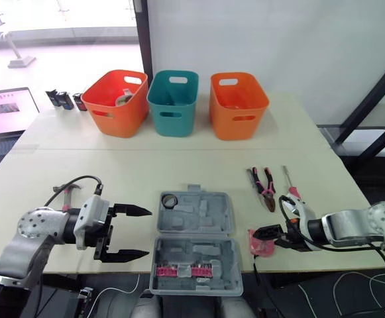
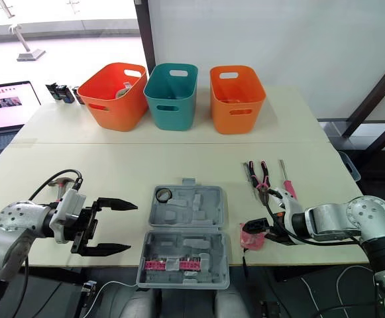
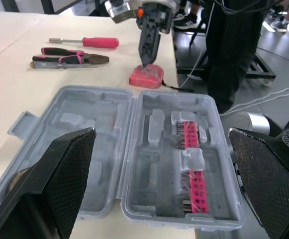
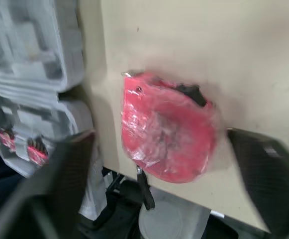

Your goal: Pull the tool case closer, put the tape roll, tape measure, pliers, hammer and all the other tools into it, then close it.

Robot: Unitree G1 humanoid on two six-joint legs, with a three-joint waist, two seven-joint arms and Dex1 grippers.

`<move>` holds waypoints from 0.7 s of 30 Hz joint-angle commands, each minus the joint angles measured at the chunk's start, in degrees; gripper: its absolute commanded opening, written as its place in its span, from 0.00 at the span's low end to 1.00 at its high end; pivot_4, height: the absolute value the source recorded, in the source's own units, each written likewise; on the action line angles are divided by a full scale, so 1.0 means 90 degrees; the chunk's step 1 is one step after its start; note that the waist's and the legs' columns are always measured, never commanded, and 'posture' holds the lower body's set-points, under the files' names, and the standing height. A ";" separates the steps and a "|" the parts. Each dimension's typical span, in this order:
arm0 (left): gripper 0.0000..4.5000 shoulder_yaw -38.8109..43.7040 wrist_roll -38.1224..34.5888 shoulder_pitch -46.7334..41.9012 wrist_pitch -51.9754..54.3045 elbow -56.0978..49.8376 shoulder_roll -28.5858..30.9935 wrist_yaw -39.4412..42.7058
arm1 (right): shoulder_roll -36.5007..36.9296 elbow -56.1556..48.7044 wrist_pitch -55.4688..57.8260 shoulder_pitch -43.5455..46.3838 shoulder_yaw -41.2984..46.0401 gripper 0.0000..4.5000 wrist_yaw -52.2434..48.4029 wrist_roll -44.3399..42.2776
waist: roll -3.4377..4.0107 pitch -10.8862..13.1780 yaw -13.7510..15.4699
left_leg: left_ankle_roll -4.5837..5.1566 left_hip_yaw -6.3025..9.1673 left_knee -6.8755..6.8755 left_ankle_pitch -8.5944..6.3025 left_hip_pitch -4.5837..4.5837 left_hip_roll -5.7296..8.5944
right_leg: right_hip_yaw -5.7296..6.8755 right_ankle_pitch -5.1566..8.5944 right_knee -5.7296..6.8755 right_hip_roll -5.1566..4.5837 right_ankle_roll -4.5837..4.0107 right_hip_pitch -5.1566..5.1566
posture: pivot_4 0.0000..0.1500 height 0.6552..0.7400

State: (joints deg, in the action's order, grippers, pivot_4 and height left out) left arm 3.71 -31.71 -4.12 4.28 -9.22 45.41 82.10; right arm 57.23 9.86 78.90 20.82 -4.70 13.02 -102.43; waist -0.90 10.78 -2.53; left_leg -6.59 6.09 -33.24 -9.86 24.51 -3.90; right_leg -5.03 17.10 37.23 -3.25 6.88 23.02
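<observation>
The grey tool case (image 1: 195,242) lies open at the table's front edge, with pink bit strips (image 1: 182,270) in its near half. A black tape roll (image 1: 169,199) sits in a far-left pocket of the case. My left gripper (image 1: 146,232) is open just left of the case, holding nothing. The pink tape measure (image 1: 260,243) lies right of the case, and my right gripper (image 4: 169,169) hovers open over it, one finger on each side. Pink-handled pliers (image 1: 264,187) and a pink screwdriver (image 1: 289,185) lie farther back on the right. The hammer (image 1: 66,192) is partly hidden behind my left arm.
At the back stand an orange bin (image 1: 116,103), a teal bin (image 1: 172,103) and another orange bin (image 1: 238,106). A laptop (image 1: 3,109) and small dark items (image 1: 63,99) sit at the far left. A person's legs (image 3: 234,45) stand beyond the table.
</observation>
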 commanded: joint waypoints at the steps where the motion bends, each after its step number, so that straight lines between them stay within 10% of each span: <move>1: 1.00 0.0040 0.0003 0.0035 -0.0055 -0.0188 0.0010 -0.0022 | 0.0293 -0.0791 0.0063 0.0009 0.0483 0.99 -0.0600 0.0541 | 0.0004 0.0003 0.0002 | 0.0000 0.0000 0.0002 0.0000 0.0000 0.0000 | 0.0000 0.0000 0.0001 0.0000 0.0000 0.0002 | 1.00 1.00; 5: 1.00 0.0029 0.0015 0.0022 -0.0070 -0.0158 -0.0017 -0.0056 | 0.1161 -0.2828 -0.1008 -0.0293 0.0268 0.99 -0.3370 0.2734 | 0.0017 0.0010 0.0010 | 0.0000 0.0000 0.0004 0.0000 0.0000 0.0000 | 0.0000 0.0001 0.0001 0.0000 0.0001 0.0005 | 1.00 1.00; 11: 1.00 -0.0034 0.0056 -0.0006 -0.0069 -0.0175 -0.0058 -0.0105 | 0.2144 -0.3854 -0.6308 -0.1844 -0.0781 0.99 -0.6911 0.7613 | 0.0013 0.0009 0.0017 | -0.0006 -0.0007 0.0008 -0.0003 0.0001 0.0000 | 0.0004 0.0017 -0.0012 -0.0002 0.0028 0.0007 | 1.00 1.00; 21: 1.00 -0.0029 0.0058 0.0093 -0.0016 -0.0352 -0.0091 -0.0258 | 0.0948 -0.2230 -0.8761 -0.1708 -0.1207 0.99 -0.8081 1.0083 | 0.0011 0.0012 -0.0005 | -0.0014 -0.0061 -0.0006 0.0003 -0.0016 0.0003 | -0.0035 -0.0005 0.0001 -0.0018 0.0016 0.0007 | 1.00 1.00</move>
State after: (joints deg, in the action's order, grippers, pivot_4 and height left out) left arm 3.01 -30.89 -3.50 4.28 -10.32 44.64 80.10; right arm 66.62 -10.94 1.52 4.18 -15.86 -58.91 -13.43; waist -0.80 10.89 -2.58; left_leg -6.72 5.48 -33.30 -9.83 24.37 -3.87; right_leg -5.41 17.04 37.24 -3.41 7.02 23.09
